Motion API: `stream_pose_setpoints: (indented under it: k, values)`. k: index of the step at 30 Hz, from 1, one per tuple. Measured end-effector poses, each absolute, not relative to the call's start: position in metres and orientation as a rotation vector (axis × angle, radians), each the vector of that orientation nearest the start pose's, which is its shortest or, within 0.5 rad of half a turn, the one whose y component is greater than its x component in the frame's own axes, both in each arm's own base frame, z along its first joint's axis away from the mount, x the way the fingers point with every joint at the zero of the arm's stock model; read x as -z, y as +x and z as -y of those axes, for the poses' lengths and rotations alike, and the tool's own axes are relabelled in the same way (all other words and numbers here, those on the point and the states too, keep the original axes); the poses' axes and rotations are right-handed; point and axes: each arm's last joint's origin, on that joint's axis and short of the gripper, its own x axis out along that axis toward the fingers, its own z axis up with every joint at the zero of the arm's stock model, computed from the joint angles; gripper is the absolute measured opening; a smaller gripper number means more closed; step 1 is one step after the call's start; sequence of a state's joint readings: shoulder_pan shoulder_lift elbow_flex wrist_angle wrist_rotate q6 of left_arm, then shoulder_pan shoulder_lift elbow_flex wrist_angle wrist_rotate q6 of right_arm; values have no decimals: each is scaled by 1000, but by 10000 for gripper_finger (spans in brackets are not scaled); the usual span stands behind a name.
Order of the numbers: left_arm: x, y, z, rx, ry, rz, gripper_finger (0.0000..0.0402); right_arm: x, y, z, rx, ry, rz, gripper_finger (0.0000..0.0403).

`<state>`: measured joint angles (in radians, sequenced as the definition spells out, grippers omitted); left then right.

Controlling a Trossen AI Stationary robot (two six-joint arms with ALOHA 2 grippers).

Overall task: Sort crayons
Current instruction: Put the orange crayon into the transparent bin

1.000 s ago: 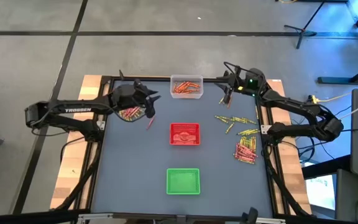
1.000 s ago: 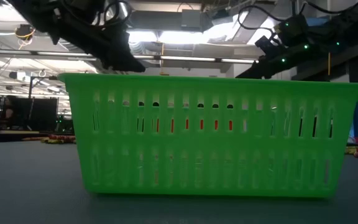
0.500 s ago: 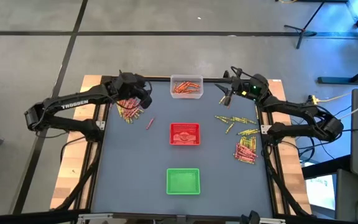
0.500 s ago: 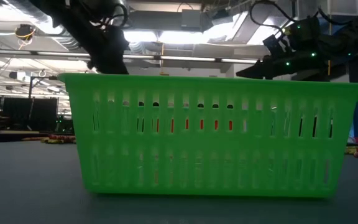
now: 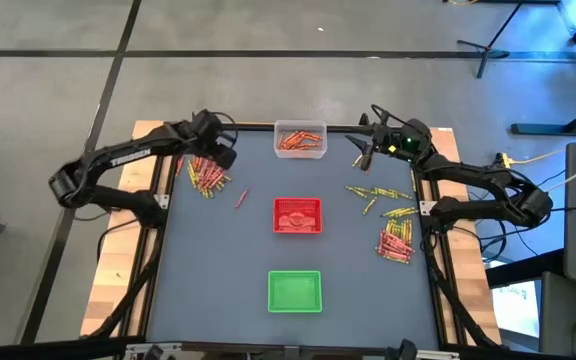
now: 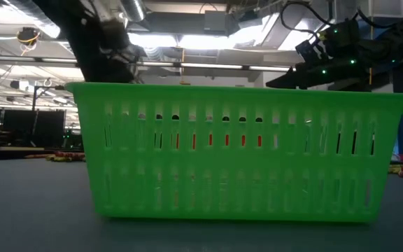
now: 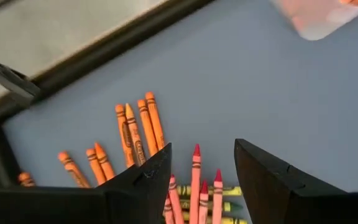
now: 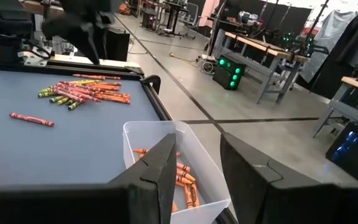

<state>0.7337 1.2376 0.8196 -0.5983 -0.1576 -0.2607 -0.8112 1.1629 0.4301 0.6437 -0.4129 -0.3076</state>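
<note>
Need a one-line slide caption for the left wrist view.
Left gripper open above a pile of red, orange and yellow-green crayons on the table.

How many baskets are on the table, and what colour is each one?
Clear basket: 1, with orange crayons in it
Red basket: 1
Green basket: 1
Total: 3 baskets

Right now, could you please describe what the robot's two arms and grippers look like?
Both arms are dark, slim and jointed. The right arm shows a green light near its wrist and trailing cables. The left gripper and right gripper each have two broad, dark, angular fingers.
</note>
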Motion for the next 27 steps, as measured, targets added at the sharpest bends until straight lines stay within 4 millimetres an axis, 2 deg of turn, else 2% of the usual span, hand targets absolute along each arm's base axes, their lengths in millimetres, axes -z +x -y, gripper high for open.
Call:
stream_pose_setpoints:
  k: [7, 11, 19, 27]
  values:
    - [-185, 169, -190, -918, -691, -1027, 159, -220, 168, 160, 386, -272, -120, 124]
    - [-169, 171, -208, -916, -737, -1086, 151, -220, 168, 160, 385, -274, -120, 124]
    - [-155, 183, -239, -917, -745, -1128, 114, -219, 168, 160, 385, -271, -125, 124]
    - [-148, 188, -247, -908, -729, -1163, 110, -218, 168, 160, 381, -259, -142, 124]
